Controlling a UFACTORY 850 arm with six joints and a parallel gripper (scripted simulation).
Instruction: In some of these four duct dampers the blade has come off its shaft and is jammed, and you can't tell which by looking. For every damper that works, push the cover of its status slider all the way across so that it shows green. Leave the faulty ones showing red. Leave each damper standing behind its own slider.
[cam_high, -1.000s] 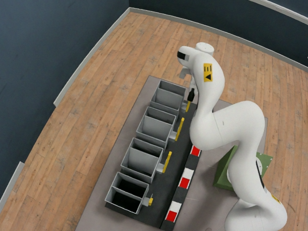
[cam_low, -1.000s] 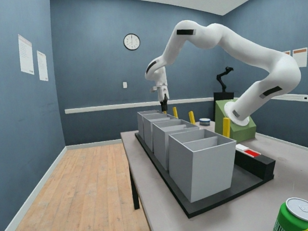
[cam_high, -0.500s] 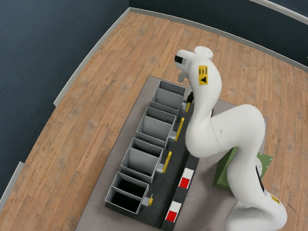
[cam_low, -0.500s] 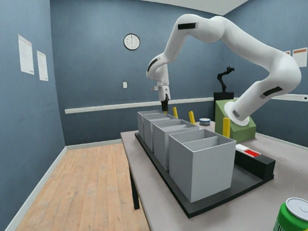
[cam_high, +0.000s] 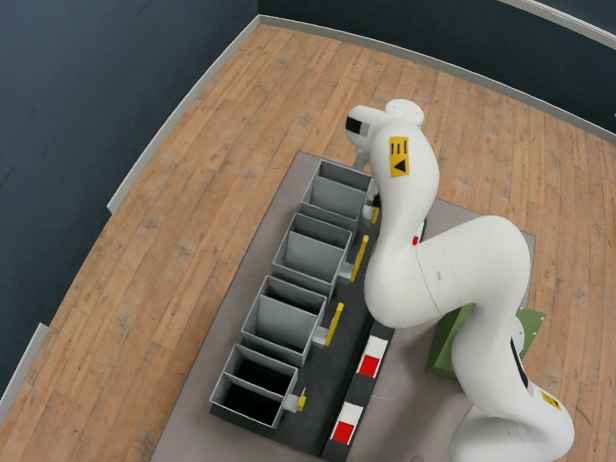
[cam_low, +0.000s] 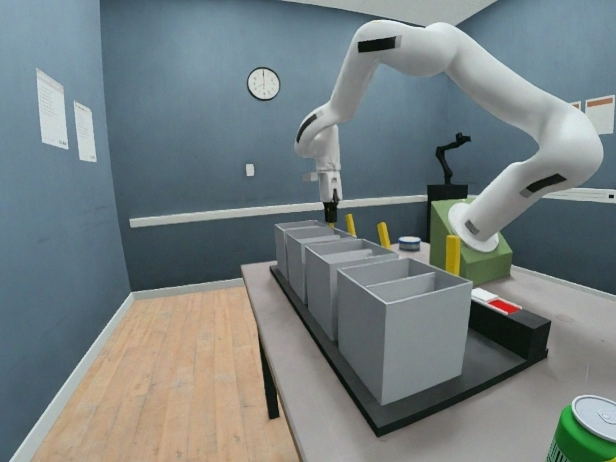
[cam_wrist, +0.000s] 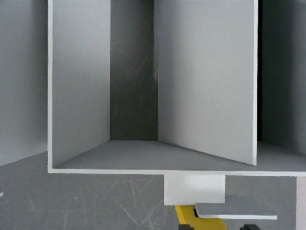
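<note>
Four grey open-topped dampers stand in a row on a black base: the far one (cam_high: 336, 194), the second (cam_high: 312, 252), the third (cam_high: 285, 317) and the near one (cam_high: 255, 390). Each has a yellow lever on its right side. My gripper (cam_low: 330, 212) is at the far damper's lever (cam_wrist: 187, 215) and is open around it; my arm mostly hides it in the overhead view. In the wrist view the far damper's blade (cam_wrist: 205, 80) stands at an angle inside the box. The two near sliders show red (cam_high: 369, 365) (cam_high: 343, 431). A third slider's red window (cam_high: 415, 240) peeks past my arm. The fourth is hidden.
My arm stands on a green pedestal (cam_high: 450, 345) right of the slider strip. A green can (cam_low: 585, 430) is at the table's near right corner. A small blue and white tin (cam_low: 409, 243) sits at the far end. A black figure on a stand (cam_low: 447, 165) is behind the table.
</note>
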